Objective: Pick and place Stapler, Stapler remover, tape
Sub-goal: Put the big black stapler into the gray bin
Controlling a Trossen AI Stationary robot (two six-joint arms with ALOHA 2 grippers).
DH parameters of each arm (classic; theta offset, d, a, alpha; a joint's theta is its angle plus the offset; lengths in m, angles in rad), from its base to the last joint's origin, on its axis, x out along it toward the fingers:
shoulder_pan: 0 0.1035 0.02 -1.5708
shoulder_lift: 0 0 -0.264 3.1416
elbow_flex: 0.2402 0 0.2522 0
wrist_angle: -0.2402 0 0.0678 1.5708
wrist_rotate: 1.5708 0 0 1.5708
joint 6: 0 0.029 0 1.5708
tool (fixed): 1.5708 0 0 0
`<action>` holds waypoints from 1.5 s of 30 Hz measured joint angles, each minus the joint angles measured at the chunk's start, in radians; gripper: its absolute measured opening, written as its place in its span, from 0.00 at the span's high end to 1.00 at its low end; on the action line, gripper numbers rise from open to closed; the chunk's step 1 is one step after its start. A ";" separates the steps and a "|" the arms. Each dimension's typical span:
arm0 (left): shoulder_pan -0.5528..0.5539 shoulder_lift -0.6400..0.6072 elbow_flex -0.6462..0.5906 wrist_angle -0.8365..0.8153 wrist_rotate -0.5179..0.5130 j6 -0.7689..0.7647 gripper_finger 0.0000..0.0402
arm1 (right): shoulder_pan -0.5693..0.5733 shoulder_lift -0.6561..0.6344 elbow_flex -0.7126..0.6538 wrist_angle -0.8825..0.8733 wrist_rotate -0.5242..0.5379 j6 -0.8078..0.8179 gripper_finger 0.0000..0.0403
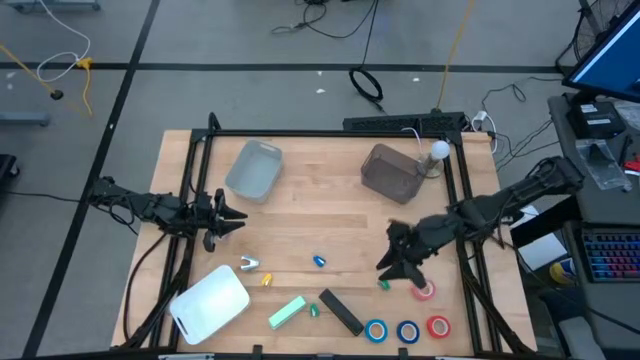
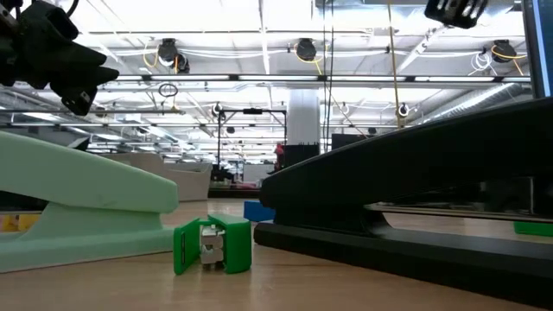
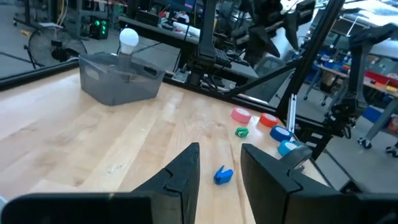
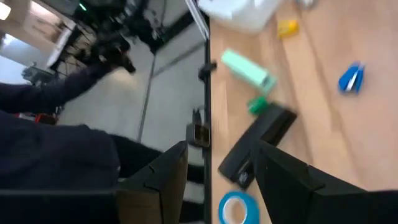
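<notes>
We hover our right gripper (image 1: pixel 400 268), fingers spread and empty, short of the black stapler. Next we must descend and pinch the stapler. Left gripper (image 1: pixel 232 220) waits at the left edge, spread.

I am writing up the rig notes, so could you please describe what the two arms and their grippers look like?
Both arms are dark, nearly black, jointed and slender seen from above. Each of the left gripper and the right gripper has two fingers. Close up, the fingers are matte black, flat-sided and angular. No markings are legible.
</notes>
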 joint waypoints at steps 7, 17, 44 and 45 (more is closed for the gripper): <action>0.000 0.000 0.000 -0.001 0.000 0.058 0.71 | 0.069 0.178 0.118 -0.030 0.028 0.154 0.61; 0.000 0.000 0.000 -0.005 -0.001 0.120 0.71 | 0.090 0.426 0.235 -0.031 -0.057 0.356 0.72; 0.000 0.001 0.000 -0.020 -0.002 0.132 0.71 | 0.101 0.690 0.582 -0.308 0.041 0.535 1.00; 0.000 0.001 0.000 -0.020 -0.002 0.132 0.71 | 0.101 0.705 0.591 -0.336 0.023 0.541 1.00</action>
